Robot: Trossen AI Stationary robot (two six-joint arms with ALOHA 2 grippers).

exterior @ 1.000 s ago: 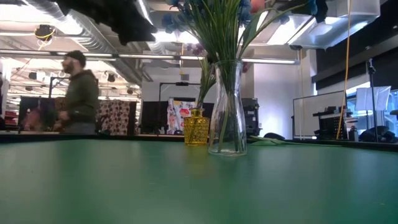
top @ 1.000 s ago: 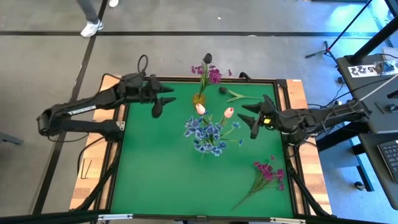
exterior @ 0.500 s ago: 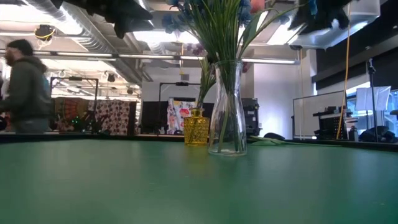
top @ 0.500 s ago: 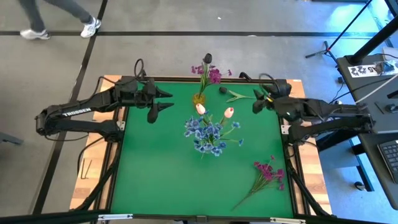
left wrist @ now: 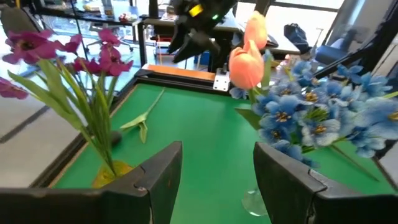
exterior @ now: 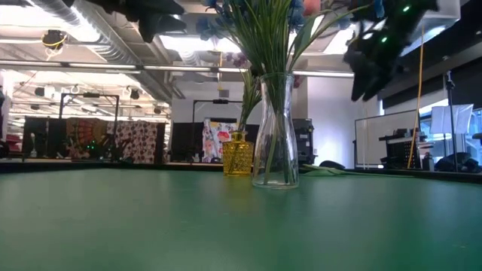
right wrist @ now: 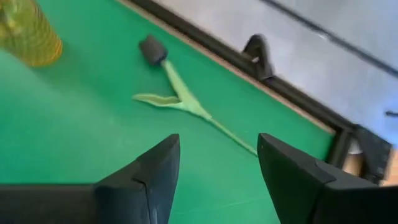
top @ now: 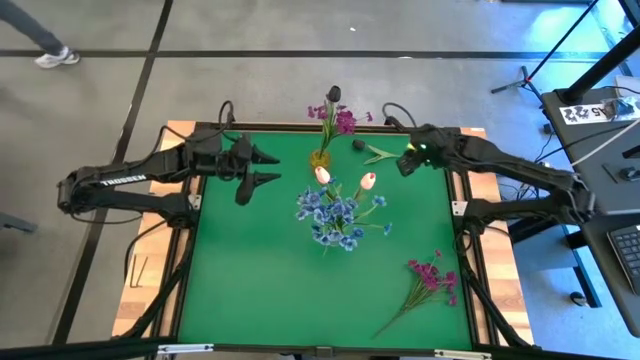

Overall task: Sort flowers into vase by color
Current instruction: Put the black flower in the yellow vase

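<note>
Though loose, dark tulip [right wrist: 186, 99] flat along table edge [right wrist: 292, 93].

Clear glossy glass vase [exterior: 274, 135], textured yellow glass vase [exterior: 236, 156], matt green felt-like table [top: 260, 270].

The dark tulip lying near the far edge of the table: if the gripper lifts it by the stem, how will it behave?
The dark tulip has a thin long stem, so it probably weighs little and may droop at the bud end. Lying flat on the green table, it gives open fingers little height to catch. Its leaf may snag.
</note>
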